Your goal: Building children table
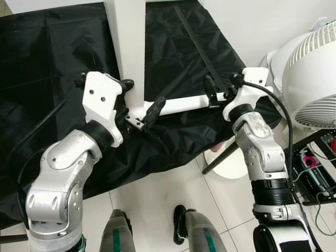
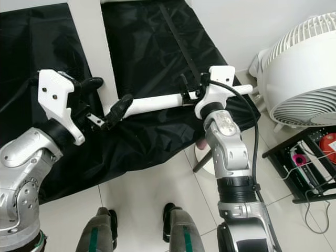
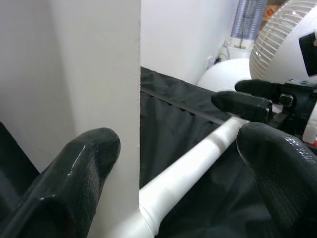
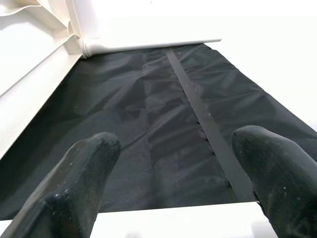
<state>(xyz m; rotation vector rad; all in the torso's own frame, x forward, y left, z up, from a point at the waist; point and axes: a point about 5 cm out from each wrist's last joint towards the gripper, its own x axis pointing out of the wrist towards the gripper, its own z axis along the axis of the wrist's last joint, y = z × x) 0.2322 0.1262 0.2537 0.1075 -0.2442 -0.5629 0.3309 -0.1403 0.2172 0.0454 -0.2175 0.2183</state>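
Covering the table top ahead of us is a black sheet, creased, with a dark strap running along it beyond our right gripper. A white wall closes the room past the sheet's far edge. A white fan stands on the floor just outside our right arm, and beside it a low black rack holds cables and small objects we cannot make out.

A white table leg lies over the sheet, between our two open grippers. Our right gripper sits at the leg's outer end; its fingers stand apart in the wrist view, with the leg lying across below them, and we cannot tell whether they press on it. Our left gripper is spread around the leg's inner end, one finger against an upright white panel, the other finger on the far side of the leg, where the leg meets the panel's lower corner. A small metal bracket shows just under that joint.

Open floor lies between the sheet's near edge and our feet. A round white base with a dark rod rests on the tiles beneath our right forearm.
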